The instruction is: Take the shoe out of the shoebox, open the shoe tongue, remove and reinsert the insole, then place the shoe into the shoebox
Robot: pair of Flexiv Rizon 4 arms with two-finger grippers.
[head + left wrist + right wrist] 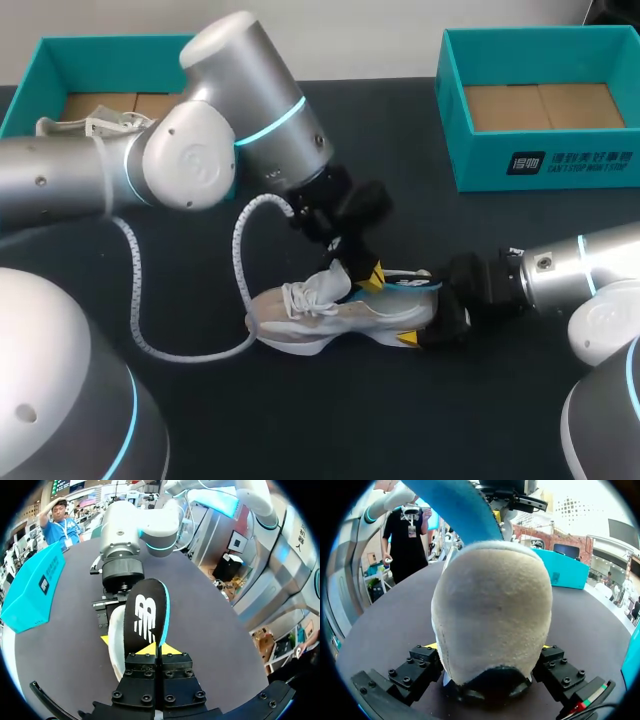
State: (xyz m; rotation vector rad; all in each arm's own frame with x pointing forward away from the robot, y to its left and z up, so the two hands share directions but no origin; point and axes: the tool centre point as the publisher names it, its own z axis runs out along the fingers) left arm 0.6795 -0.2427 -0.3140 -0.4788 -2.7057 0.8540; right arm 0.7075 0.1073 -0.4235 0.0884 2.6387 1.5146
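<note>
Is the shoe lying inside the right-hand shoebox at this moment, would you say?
No, the shoe lies out on the table, and the right shoebox shows only its cardboard floor.

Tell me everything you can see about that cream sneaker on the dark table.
The cream fabric sneaker with white laces lies on the dark table, toe toward the left arm's side. The right gripper clamps its fuzzy heel from both sides; the left gripper pinches the black, teal-edged insole rising from its opening.

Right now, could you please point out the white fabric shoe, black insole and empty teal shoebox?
white fabric shoe [355, 318]: head view, sidewall.
black insole [147, 615]: left wrist view, middle.
empty teal shoebox [480, 160]: head view, front wall.
</note>
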